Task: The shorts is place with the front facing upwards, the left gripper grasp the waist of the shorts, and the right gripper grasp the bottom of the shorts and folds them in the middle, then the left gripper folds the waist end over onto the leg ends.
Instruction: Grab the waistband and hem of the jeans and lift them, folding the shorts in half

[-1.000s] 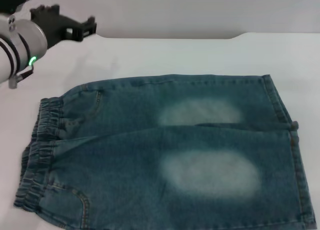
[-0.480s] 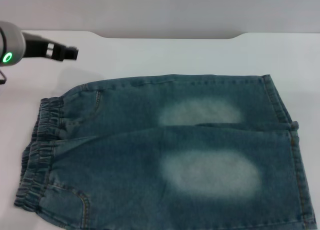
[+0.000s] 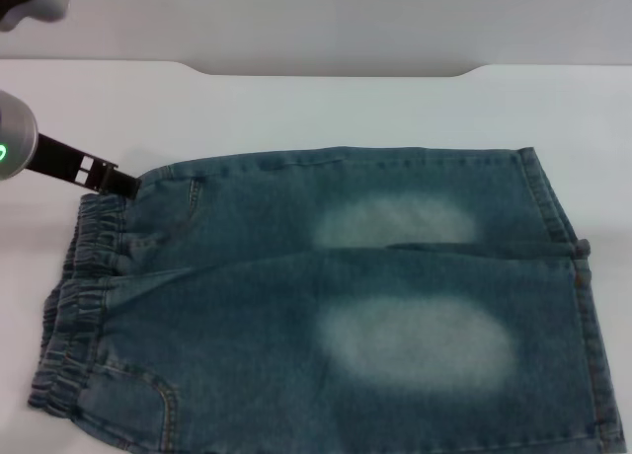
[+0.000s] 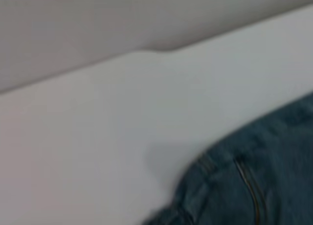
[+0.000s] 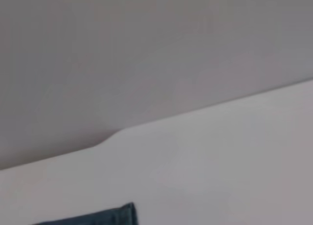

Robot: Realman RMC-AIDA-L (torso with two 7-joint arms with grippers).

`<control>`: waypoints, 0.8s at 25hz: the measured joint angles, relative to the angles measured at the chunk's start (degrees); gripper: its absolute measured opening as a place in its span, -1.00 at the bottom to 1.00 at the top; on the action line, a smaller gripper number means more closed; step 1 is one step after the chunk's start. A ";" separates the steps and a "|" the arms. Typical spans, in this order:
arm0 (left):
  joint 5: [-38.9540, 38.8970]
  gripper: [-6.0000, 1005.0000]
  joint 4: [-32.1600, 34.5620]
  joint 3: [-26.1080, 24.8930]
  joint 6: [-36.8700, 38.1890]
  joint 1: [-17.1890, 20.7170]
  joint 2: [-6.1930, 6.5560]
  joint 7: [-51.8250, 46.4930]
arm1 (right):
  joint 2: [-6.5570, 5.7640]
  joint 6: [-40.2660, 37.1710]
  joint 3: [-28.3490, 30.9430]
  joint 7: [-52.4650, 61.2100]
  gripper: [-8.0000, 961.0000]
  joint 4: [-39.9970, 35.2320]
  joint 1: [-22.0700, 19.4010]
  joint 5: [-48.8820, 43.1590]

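Observation:
The blue denim shorts [image 3: 326,296] lie flat on the white table, front up, with a pale faded patch on each leg. The ruched elastic waist [image 3: 84,286] is at the left. The straight stitched leg ends [image 3: 583,326] are at the right. My left gripper [image 3: 117,181] reaches in from the left on its silver arm with the green light, and its black tip is at the far corner of the waist. The left wrist view shows that denim corner [image 4: 254,181] close by. My right gripper is out of view; its wrist view shows only a small denim corner [image 5: 120,216].
The white table [image 3: 296,109] runs back to a grey wall, with a step in its far edge [image 3: 202,71]. Bare tabletop lies behind and to the left of the shorts [image 4: 98,137].
The left gripper has come down and toward the shorts, from above the table's far left to the far corner of the waist. The shorts have not moved.

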 joint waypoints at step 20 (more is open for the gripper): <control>0.18 0.64 3.34 1.48 -17.32 -3.63 0.27 -1.61 | 0.33 0.91 -5.93 0.41 0.52 1.27 -3.10 -2.63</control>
